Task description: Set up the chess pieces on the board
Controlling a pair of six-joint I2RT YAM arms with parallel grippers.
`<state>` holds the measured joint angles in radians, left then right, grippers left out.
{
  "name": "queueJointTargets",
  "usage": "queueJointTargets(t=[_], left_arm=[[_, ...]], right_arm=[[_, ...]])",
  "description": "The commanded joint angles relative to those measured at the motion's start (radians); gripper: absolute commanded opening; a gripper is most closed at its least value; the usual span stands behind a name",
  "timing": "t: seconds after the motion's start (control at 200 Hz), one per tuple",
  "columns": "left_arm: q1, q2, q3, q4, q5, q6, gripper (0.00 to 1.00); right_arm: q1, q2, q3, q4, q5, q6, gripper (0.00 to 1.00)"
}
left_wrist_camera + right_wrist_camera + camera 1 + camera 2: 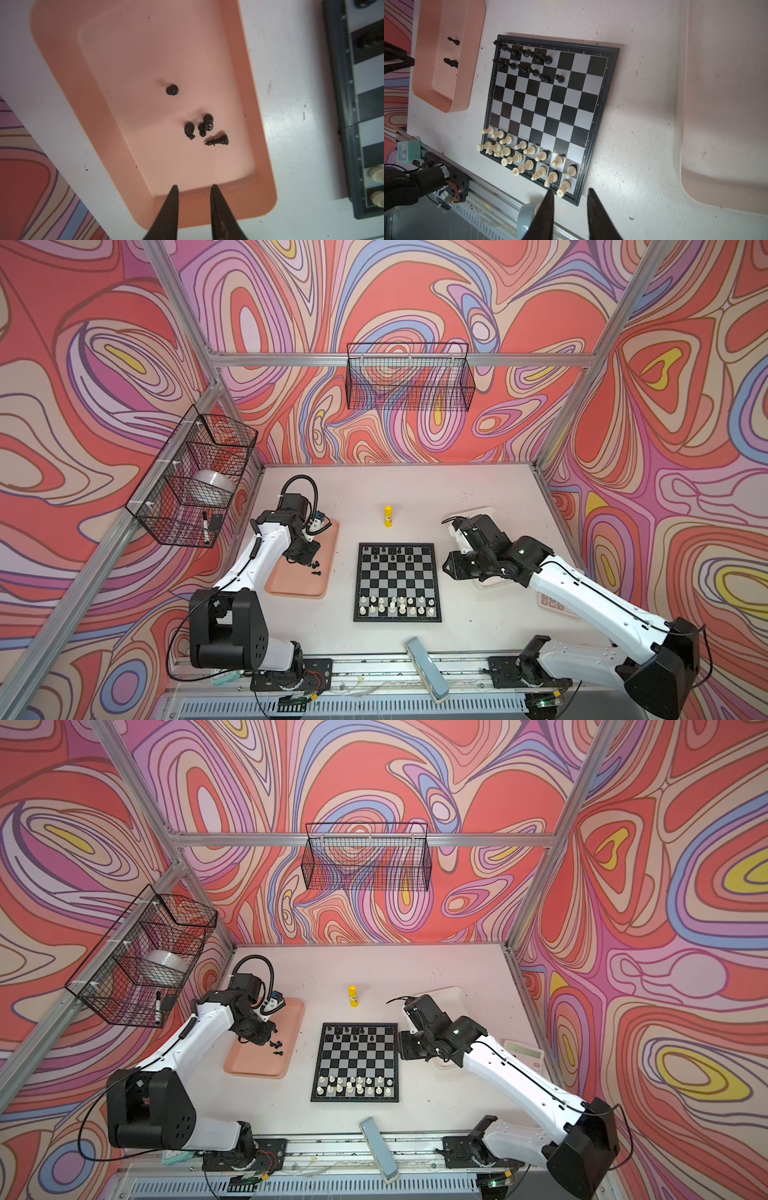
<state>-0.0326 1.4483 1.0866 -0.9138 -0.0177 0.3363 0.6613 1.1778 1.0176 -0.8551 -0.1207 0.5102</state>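
Chessmen are split between two places. In both top views the board (397,581) (354,1061) lies flat at lower centre of the frame on the white table (478,497). Cream chessmen (392,605) crowd its two rows nearest the lower edge, all of them upright. Black chessmen (392,550) stand in the two rows at its upper edge, bunched toward the left and middle. Just left of the board sits the pink tray (291,591). The left wrist view shows loose black pieces (204,126) in it: a small cluster, one lying on its side just beside that, and one upright a little apart. The left gripper (194,187) hangs over the tray, its jaws a narrow gap apart with nothing between them. The right gripper (570,192) hovers to the right of the board, next to the white tray (726,104); its jaws are likewise slightly parted and hold nothing. A yellow glue stick (388,516) stands upright above the board in the frame, apart from it
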Motion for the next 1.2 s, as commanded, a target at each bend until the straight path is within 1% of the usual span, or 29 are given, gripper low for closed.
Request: queueJointTargets(t=[0.0,0.12,0.245,0.371,0.601,0.681,0.751,0.791,0.876,0.946,1.082,1.197], left_arm=[[0.016,0.029,0.015,0.004,-0.048,-0.116,0.27],[0.017,0.068,0.018,0.011,-0.041,-0.177,0.27],[0.017,0.107,0.032,0.003,-0.026,-0.213,0.26],[0.019,0.132,0.038,0.017,-0.049,-0.257,0.24],[0.019,0.166,0.021,0.056,-0.053,-0.329,0.21],[0.020,0.180,0.024,0.060,-0.033,-0.342,0.23],[0.022,0.185,0.028,0.064,-0.010,-0.346,0.28],[0.023,0.189,0.030,0.064,-0.003,-0.348,0.29],[0.025,0.207,0.030,0.061,-0.001,-0.356,0.29],[0.031,0.221,0.034,0.060,-0.015,-0.362,0.25],[0.057,0.243,0.045,0.057,0.007,-0.371,0.25],[0.060,0.254,0.053,0.061,0.009,-0.372,0.25]], right_arm=[[-0.003,-0.027,0.006,0.009,0.003,0.000,0.28],[-0.003,-0.032,-0.004,0.015,0.000,0.003,0.28],[-0.003,-0.036,-0.010,0.018,-0.001,0.007,0.28],[-0.002,-0.041,-0.019,0.025,-0.002,0.011,0.28],[-0.003,-0.047,-0.029,0.029,-0.004,0.021,0.28],[-0.003,-0.049,-0.031,0.027,-0.003,0.023,0.28],[-0.003,-0.051,-0.034,0.029,-0.002,0.027,0.28],[-0.003,-0.050,-0.036,0.030,-0.003,0.028,0.28],[-0.003,-0.049,-0.040,0.033,-0.004,0.027,0.28],[-0.003,-0.045,-0.040,0.037,-0.005,0.027,0.28],[-0.003,-0.045,-0.043,0.036,-0.006,0.030,0.28],[-0.003,-0.044,-0.043,0.039,-0.005,0.031,0.28]])
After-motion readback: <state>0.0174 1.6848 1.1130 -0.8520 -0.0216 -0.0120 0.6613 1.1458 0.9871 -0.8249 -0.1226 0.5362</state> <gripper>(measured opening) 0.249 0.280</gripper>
